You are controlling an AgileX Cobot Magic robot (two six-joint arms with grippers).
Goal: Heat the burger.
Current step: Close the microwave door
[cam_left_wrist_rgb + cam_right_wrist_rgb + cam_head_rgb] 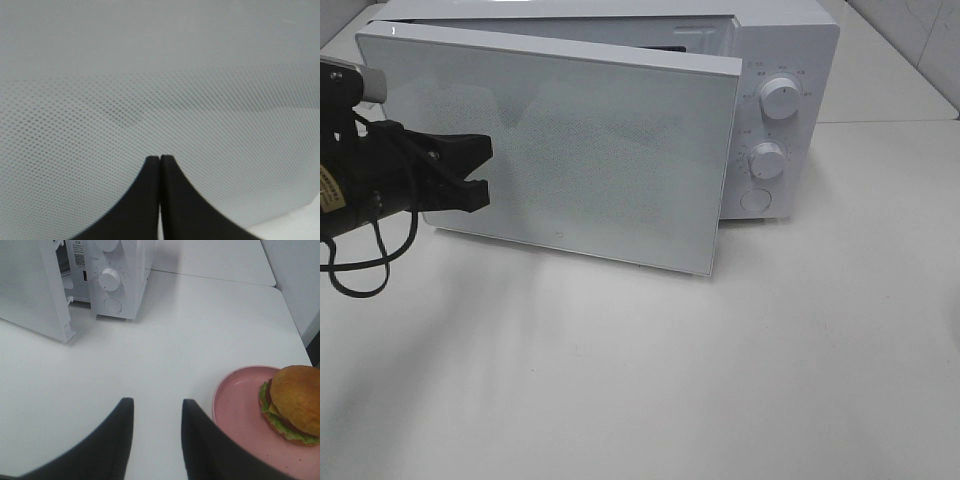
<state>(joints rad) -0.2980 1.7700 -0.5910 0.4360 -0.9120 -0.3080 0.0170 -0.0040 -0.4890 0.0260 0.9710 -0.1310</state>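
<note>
- Left claw (pixel 480 170) is pinched completely closed with nothing in it, fingertips pressed together right up near the outside of the microwave door (pixel 570 150).
- That door is swung partway open and has a dotted mesh pattern, which fills basically the whole left wrist view.
- Right claw (pixel 157 412) has its fingers parted with a gap between them and nothing held, hovering over the bare white table (pixel 165 340). It doesn't show in the high view.
- Burger (pixel 295 402) sits on a pink plate (pixel 235 400), just beside the right claw and well apart from the microwave (pixel 790 60).
- Bun is brown, with lettuce poking out the side.
- Microwave is white, with two knobs (pixel 780 97) and a round button on its panel.
</note>
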